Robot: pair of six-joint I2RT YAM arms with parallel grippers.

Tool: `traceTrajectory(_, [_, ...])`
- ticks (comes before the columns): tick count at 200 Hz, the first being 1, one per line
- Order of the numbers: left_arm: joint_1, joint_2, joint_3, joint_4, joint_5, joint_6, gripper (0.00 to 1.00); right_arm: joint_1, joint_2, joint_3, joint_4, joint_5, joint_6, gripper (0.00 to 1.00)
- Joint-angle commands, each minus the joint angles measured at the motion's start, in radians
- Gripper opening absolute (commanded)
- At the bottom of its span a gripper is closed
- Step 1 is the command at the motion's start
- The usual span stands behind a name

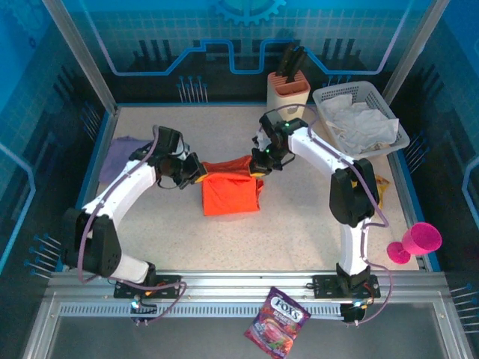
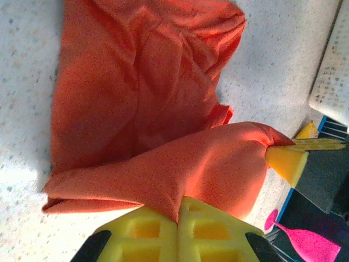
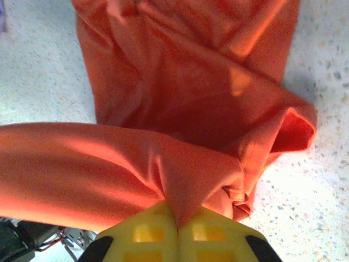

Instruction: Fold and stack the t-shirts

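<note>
Yellow pads (image 2: 144, 229) of the left jaws, right at the lens, are shut tight on a pinch of the orange t-shirt (image 2: 136, 109). No gap, cloth coming straight out of the seam. Same on the right wrist view: pads (image 3: 215, 232) closed on the t-shirt's cloth (image 3: 185, 82). Right jaws also show in the left wrist view, at the other end of the lifted strip.

Where things are:
- orange t-shirt (image 1: 230, 191) sits mid-surface as a rough square block, with its near edge raised and stretched between the two jaws
- lavender t-shirt (image 1: 123, 153) lies flat at the far left of the surface (image 1: 299, 217), behind the left arm (image 1: 123, 187), untouched, well apart from the orange one

My read: mid-fold, with the near edge being carried toward the far edge.

To do it well:
- move both ends together at matched height, or the strip skews
- hold light tension between the jaws; slack gives a wrinkle, too much drags the lower layers
- lift enough that the hanging part clears the block before travelling
- land the edge square on the far edge and release only once the cloth is down

Pose: left arm comes in from its base with the elbow out left and the wrist turned inward toward centre. Right arm (image 1: 329, 157) arcs far and bends back, wrist angled down-left at the shirt's near right corner. Jaws face each other across the near edge.
</note>
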Motion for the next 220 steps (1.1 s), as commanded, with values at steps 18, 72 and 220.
traceTrajectory(18, [0.041, 0.116, 0.087, 0.043, 0.054, 0.069, 0.0, -0.026, 0.091, 0.176, -0.103, -0.064, -0.041, 0.02])
traceTrajectory(72, [0.077, 0.218, 0.103, 0.081, 0.057, 0.067, 0.0, -0.052, 0.237, 0.333, -0.149, -0.066, -0.048, 0.03])
traceTrajectory(220, [0.224, 0.494, 0.236, 0.326, 0.145, 0.055, 0.4, -0.11, 0.462, 0.595, 0.094, -0.092, 0.013, 0.79])
